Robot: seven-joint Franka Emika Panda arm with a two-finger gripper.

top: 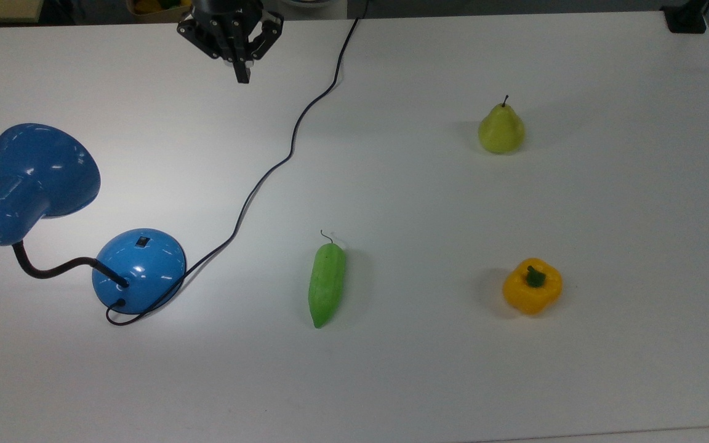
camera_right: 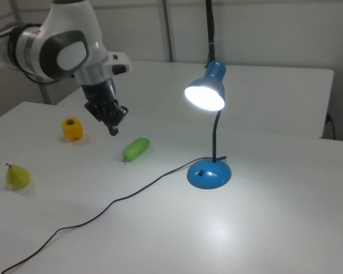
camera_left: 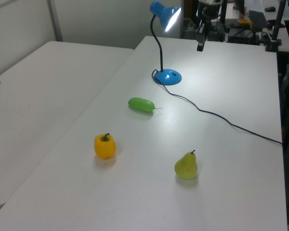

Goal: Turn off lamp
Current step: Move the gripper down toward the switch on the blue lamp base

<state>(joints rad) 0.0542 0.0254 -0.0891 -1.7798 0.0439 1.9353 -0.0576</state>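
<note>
The blue lamp (top: 139,269) stands at the top view's left, its bulb lit in the right view. Its bell shade (top: 37,172) leans over on a black gooseneck (top: 53,269). A small black switch (top: 141,241) sits on the domed base (camera_right: 209,172), and the black cord (top: 293,132) runs away to the table's far edge. My gripper (top: 242,77) hangs above the table near the far edge, well away from the base, fingers shut together and holding nothing. It also shows in the left view as the gripper (camera_left: 200,46) and in the right view as the gripper (camera_right: 114,131).
A green cucumber (top: 327,284) lies mid-table. A pear (top: 501,129) and a yellow bell pepper (top: 532,286) sit at the top view's right. The cord crosses the table between the gripper and the fruit.
</note>
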